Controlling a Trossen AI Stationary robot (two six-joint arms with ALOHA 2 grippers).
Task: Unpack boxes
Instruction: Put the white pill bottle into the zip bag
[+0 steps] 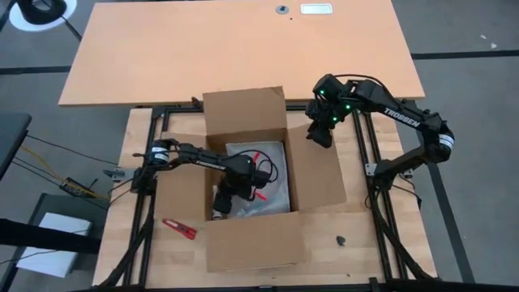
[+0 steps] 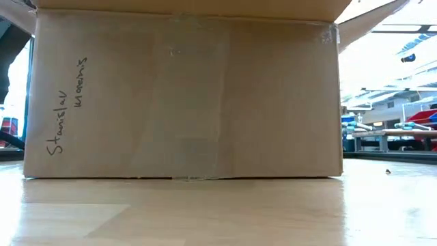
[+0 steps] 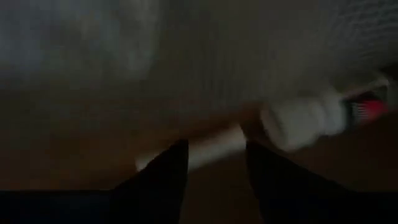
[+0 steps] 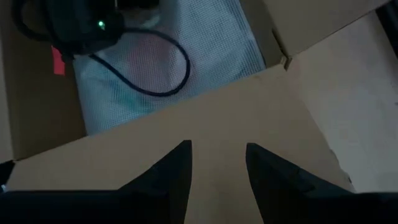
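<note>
- Brown cardboard carton [image 2: 184, 96] fills almost all of the low view, standing on the wooden table [image 2: 218, 212], with handwriting on its side wall
- From above, the carton [image 1: 243, 109] sits in the middle of the table [image 1: 381, 243] with all four flaps folded out
- Inside it lies a clear plastic bag [image 1: 272, 154] with something red under it
- Left gripper [image 1: 220, 204] reaches down into the carton, at the near edge of the bag; its fingers [image 3: 165, 171] stand apart, and a white cylindrical object [image 3: 305, 121] lies just in front of them, but I cannot tell if they grip anything
- Right gripper [image 1: 319, 136] hovers above the right flap [image 4: 205, 124]; its fingers are parted and hold nothing
- Small red tool [image 1: 178, 228] lies on the table left of the near flap
- Small dark object [image 1: 341, 240] lies on the table right of the carton
</note>
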